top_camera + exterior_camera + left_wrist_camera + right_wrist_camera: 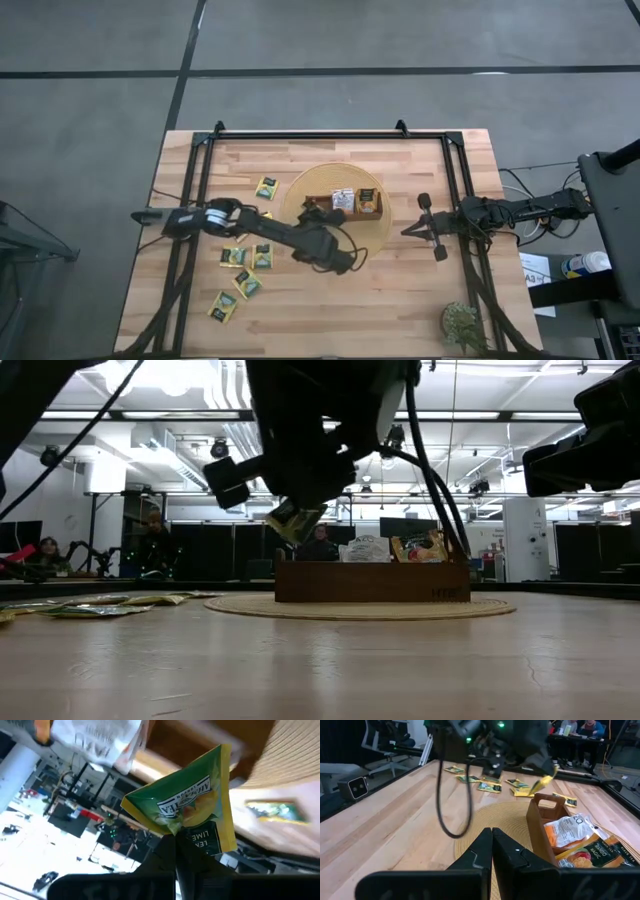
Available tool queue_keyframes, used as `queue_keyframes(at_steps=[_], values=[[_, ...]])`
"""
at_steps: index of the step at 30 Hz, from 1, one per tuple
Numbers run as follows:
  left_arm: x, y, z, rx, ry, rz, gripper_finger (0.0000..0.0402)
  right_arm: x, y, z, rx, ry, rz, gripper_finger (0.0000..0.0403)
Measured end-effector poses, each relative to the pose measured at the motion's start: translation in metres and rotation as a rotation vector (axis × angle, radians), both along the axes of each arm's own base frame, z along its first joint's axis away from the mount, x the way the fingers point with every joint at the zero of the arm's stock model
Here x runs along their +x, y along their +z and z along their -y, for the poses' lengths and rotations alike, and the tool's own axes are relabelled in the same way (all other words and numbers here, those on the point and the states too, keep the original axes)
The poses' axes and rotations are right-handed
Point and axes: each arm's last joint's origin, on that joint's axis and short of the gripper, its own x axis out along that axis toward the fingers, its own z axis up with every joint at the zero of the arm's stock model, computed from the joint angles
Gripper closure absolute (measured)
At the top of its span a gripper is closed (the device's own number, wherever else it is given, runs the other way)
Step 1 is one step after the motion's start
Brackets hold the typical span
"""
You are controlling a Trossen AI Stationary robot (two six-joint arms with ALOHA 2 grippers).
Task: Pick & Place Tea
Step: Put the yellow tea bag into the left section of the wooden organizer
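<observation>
My left gripper [312, 212] is shut on a yellow-green tea packet [185, 805]. It hovers over the round woven mat [300, 190], just off the left end of the brown wooden tray [322, 201]. The low view shows the packet [295, 520] slanting below the gripper, above the tray's end [285, 580]. More tea packets lie flat on the table's left part [247, 258], and others stand in the tray [567, 830]. My right gripper [425, 228] waits shut at the table's right, holding nothing. My left gripper pinches the yellow-green packet between its two fingers at one edge [182, 827]. The fingers slant down from the table's left side. The packet sticks out beyond the fingertips, tilted and lifted clear of the mat and tray [542, 784].
Several loose packets lie left of the mat [267, 186] [222, 306]. A small plant [462, 325] stands at the near right corner. Black frame rails [205, 160] run along the table's sides. Bare wood lies between the mat and my right gripper.
</observation>
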Motion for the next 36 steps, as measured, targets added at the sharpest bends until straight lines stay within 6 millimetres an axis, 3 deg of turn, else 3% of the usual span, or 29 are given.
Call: queue_keyframes(at_steps=[9,21,31,36], values=[[0.005,0.004,-0.022,0.062,0.008,-0.019,0.0401,0.0,0.0,0.0,0.0,0.0,0.0,0.0394],[0.006,0.001,-0.028,0.083,-0.093,-0.252,0.0401,0.0,0.0,0.0,0.0,0.0,0.0,0.0394],[-0.002,-0.02,-0.04,0.089,-0.114,-0.422,0.0401,0.0,0.0,0.0,-0.001,0.0,0.0,0.0394],[-0.003,-0.03,-0.043,0.104,-0.113,-0.418,0.0401,0.0,0.0,0.0,-0.001,0.0,0.0,0.0394]])
